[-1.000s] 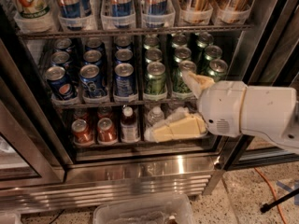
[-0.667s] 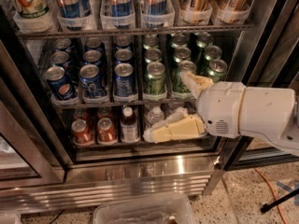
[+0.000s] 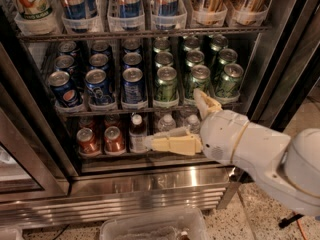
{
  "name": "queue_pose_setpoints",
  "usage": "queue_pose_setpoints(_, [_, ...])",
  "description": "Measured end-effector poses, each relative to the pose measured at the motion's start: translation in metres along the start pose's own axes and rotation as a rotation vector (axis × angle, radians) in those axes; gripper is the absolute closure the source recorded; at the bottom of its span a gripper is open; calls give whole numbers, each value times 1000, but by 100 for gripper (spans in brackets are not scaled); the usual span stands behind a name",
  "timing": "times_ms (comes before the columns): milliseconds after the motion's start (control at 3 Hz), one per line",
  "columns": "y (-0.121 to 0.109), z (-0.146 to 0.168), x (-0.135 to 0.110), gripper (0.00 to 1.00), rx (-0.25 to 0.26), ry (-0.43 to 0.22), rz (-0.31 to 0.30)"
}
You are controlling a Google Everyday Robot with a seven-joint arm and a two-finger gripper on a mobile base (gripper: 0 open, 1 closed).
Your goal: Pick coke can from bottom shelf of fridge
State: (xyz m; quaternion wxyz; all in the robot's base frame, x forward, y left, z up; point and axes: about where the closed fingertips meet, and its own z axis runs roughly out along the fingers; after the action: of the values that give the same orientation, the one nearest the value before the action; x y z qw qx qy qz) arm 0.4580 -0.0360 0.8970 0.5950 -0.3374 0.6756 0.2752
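Note:
The fridge (image 3: 150, 186) stands open with its steel base in front. On the bottom shelf (image 3: 115, 159) two red coke cans (image 3: 87, 141) (image 3: 114, 139) stand at the left, with more red cans behind them. My gripper (image 3: 172, 118) is open in front of the bottom shelf. Its lower cream finger (image 3: 172, 144) points left and ends just right of a dark bottle with a white cap (image 3: 136, 134). Its upper finger (image 3: 205, 103) points up before the green cans. The gripper holds nothing and is apart from the coke cans.
Small clear water bottles (image 3: 167, 123) stand behind the lower finger. Blue Pepsi cans (image 3: 98, 86) and green cans (image 3: 166, 83) fill the tier above. Tall cans in clear bins (image 3: 127, 4) sit on the top tier. A clear plastic bin (image 3: 155, 226) lies on the floor in front.
The gripper and white wrist have shifted a little to the left along the bottom shelf, so the lower finger's tip is closer to the dark bottle. The cans have not moved.

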Motion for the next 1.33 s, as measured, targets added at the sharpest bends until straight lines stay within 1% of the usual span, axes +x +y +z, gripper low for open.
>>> queue_pose_setpoints(333, [-12, 6, 22, 0, 94, -103, 79])
queue_pose_setpoints(667, [1, 35, 23, 0, 107, -165, 34])
queue_pose_setpoints(1000, [1, 44, 13, 0, 134, -191, 23])
queue_pose_setpoints(1333, [1, 44, 13, 0, 134, -191, 23])
